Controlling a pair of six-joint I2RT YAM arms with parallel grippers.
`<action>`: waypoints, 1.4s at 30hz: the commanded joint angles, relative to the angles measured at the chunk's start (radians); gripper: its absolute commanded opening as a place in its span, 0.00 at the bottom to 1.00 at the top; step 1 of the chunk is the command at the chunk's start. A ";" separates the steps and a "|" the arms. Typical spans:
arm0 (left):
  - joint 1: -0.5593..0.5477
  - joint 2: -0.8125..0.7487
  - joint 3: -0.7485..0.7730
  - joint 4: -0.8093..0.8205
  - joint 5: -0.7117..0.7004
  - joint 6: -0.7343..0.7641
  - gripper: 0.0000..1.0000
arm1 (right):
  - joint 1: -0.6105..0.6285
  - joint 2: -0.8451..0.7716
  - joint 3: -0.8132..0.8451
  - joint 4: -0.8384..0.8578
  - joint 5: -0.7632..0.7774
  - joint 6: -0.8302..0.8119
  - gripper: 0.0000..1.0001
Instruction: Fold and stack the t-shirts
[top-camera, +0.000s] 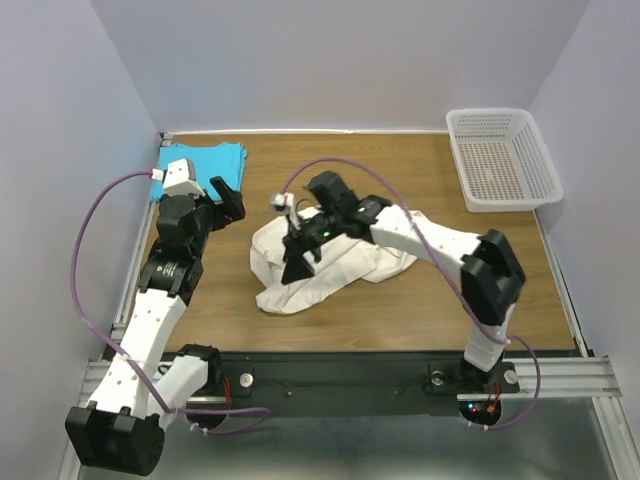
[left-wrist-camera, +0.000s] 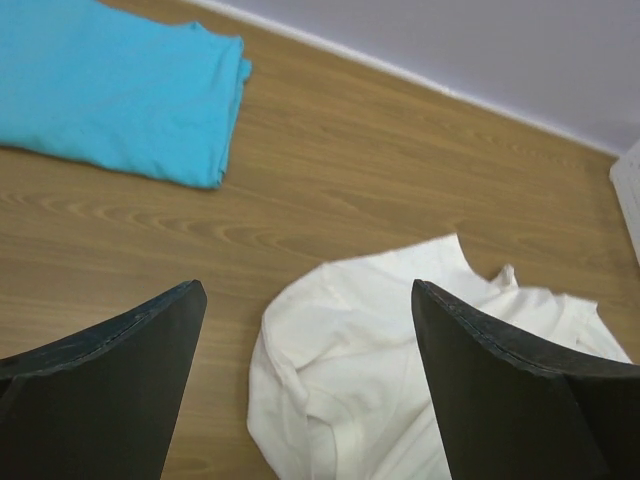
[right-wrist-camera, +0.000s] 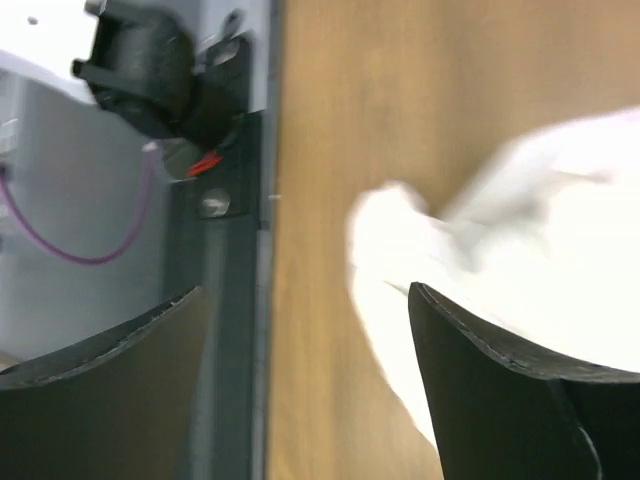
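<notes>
The cream-white t-shirt (top-camera: 330, 265) lies crumpled in the middle of the table; it also shows in the left wrist view (left-wrist-camera: 400, 350) and, blurred, in the right wrist view (right-wrist-camera: 520, 250). The turquoise t-shirt (top-camera: 200, 165) lies folded at the far left corner and shows in the left wrist view (left-wrist-camera: 110, 90). My left gripper (top-camera: 232, 200) is open and empty, above bare wood between the two shirts. My right gripper (top-camera: 298, 262) is open and empty, well above the white shirt's left part.
A white plastic mesh basket (top-camera: 502, 158) stands at the far right corner. The wooden table (top-camera: 420, 310) is bounded by a black front rail (top-camera: 340, 365) and purple-grey walls. Purple cables loop off both arms.
</notes>
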 joint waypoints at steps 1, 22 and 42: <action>0.003 0.017 -0.061 0.004 0.167 -0.047 0.95 | -0.207 -0.217 -0.024 -0.065 0.079 -0.162 0.86; -0.158 0.899 0.373 0.053 0.272 0.105 0.89 | -0.694 -0.124 -0.206 -0.103 0.495 -0.455 0.83; -0.178 0.970 0.439 0.016 0.274 0.126 0.88 | -0.681 -0.176 -0.252 -0.235 0.213 -1.011 0.68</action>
